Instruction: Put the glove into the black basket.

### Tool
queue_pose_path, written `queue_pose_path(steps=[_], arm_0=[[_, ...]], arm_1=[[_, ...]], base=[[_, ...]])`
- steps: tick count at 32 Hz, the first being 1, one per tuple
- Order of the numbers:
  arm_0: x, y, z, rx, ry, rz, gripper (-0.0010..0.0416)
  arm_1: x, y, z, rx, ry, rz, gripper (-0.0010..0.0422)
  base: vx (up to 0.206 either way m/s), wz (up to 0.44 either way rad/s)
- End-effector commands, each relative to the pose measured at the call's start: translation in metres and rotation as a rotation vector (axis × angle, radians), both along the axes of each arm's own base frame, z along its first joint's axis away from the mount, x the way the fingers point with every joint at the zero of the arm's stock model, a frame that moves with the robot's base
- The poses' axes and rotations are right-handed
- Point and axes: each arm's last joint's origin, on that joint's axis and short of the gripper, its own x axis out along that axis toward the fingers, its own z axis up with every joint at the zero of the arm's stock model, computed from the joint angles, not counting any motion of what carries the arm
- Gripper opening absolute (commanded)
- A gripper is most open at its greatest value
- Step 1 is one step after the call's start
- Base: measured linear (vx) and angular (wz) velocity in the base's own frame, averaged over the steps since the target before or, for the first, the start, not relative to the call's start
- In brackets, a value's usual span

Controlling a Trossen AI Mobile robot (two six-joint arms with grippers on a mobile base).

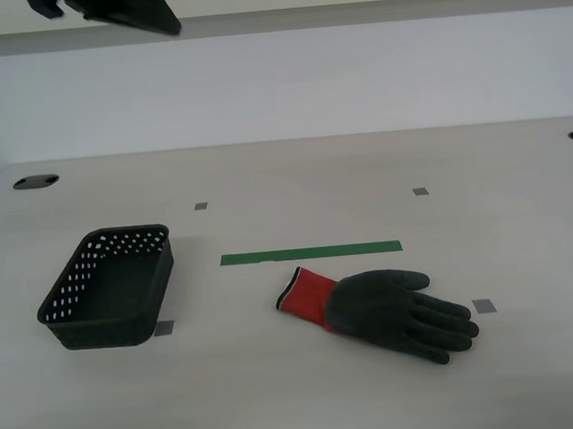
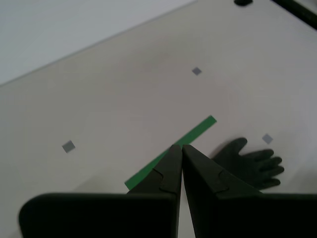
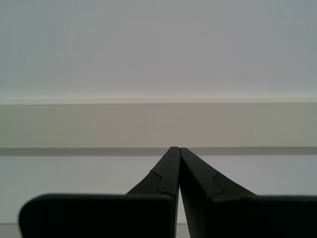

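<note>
Nearest the table's front edge lies the glove [image 1: 383, 308], flat, long axis crosswise, red cuff toward the black basket [image 1: 109, 287], well apart. Second gripper [image 2: 178, 147] hovers above it, clenched, empty, judged nearer. First gripper [image 3: 174, 148], also clenched, faces the wall.

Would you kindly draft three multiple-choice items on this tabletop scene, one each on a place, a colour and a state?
1. Where does the glove lie relative to the black basket in the exterior view?
A. inside it
B. on the table toward the exterior view's right of it
C. behind it

2. What colour is the glove's cuff?
A. red
B. blue
C. white

3. How is my second gripper?
A. shut on the glove
B. wide open
C. shut on nothing

Answers: 1 B, the glove rests on the table apart from the basket. 2 A, the cuff is red. 3 C, its fingertips meet above the green tape strip, holding nothing.
</note>
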Motion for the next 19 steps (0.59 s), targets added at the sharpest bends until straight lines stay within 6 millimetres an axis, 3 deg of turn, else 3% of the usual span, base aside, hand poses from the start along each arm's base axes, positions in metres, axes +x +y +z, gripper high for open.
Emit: queue_pose_path(steps=[1,10,19], arm_0=[[0.0,0.0,0.001,0.0,-0.004,0.0,0.0001],[0.0,0.0,0.001,0.0,-0.003,0.0,0.0],[0.0,0.0,0.001,0.0,-0.004,0.001,0.0001]], arm_1=[[0.005,-0.018,-0.019,0.042,0.064,-0.055,-0.0001],[0.019,-0.079,-0.068,0.17,0.181,-0.238,-0.0001],[0.042,-0.133,-0.12,0.161,0.34,-0.398,0.0]], base=[[0.0,0.0],[0.0,0.0],[0.0,0.0]])
